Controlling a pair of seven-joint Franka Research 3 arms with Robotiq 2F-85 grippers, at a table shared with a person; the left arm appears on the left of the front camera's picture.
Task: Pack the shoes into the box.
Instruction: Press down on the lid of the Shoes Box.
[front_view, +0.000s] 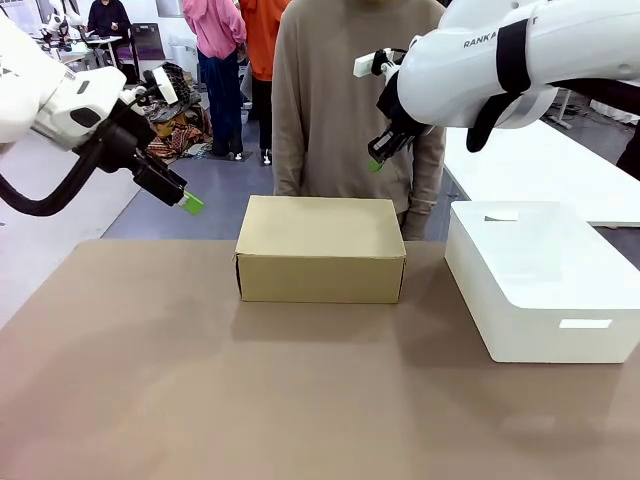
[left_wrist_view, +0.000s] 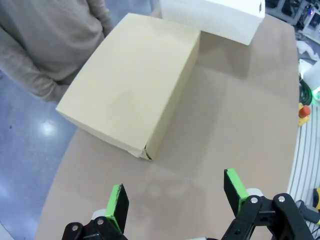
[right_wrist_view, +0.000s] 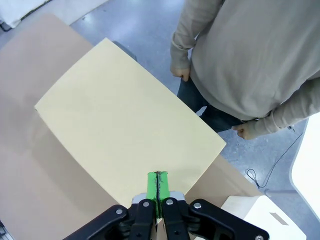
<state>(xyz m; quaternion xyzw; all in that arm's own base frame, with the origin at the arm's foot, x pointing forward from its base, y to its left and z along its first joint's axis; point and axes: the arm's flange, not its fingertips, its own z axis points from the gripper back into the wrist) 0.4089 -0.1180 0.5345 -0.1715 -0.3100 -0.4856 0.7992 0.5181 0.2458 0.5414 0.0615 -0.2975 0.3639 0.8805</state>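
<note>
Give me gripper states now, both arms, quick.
Left gripper: open, empty, above the table near the closed box.
Right gripper: closed, pads together, holding nothing, above the box.

Brown bench in an open workroom

A glossy grey-blue floor (front_view: 200, 190) is seen beyond the far edge of the brown bench (front_view: 200, 400). A white table (front_view: 540, 160) is placed at the right, and people (front_view: 235, 40) are seen standing farther back.
</note>
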